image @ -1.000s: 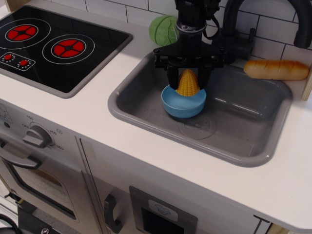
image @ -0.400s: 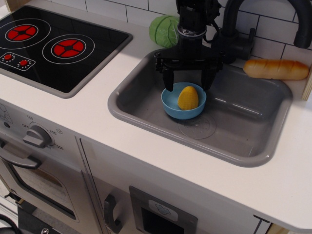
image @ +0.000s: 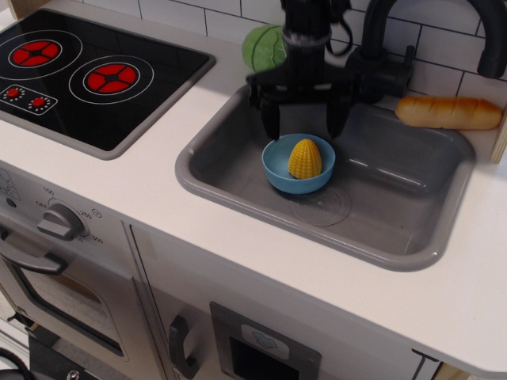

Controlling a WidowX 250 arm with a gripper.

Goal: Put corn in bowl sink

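The yellow corn (image: 305, 158) lies inside the light-blue bowl (image: 277, 170), which stands on the floor of the grey sink (image: 396, 198), left of the moulded drain ring. My black gripper (image: 303, 127) hangs just above the bowl's far rim, its two fingers spread wide and empty. It does not touch the corn. The black faucet (image: 396, 47) rises behind it to the right.
A green cabbage (image: 265, 47) sits on the counter behind the sink's left corner. A tan bread loaf (image: 447, 112) lies at the sink's back right. The black stovetop (image: 87, 71) with red burners is at the left.
The gripper let go of the corn, which dropped into the bowl and settled. The gripper has since risen a little above the bowl with its fingers open.
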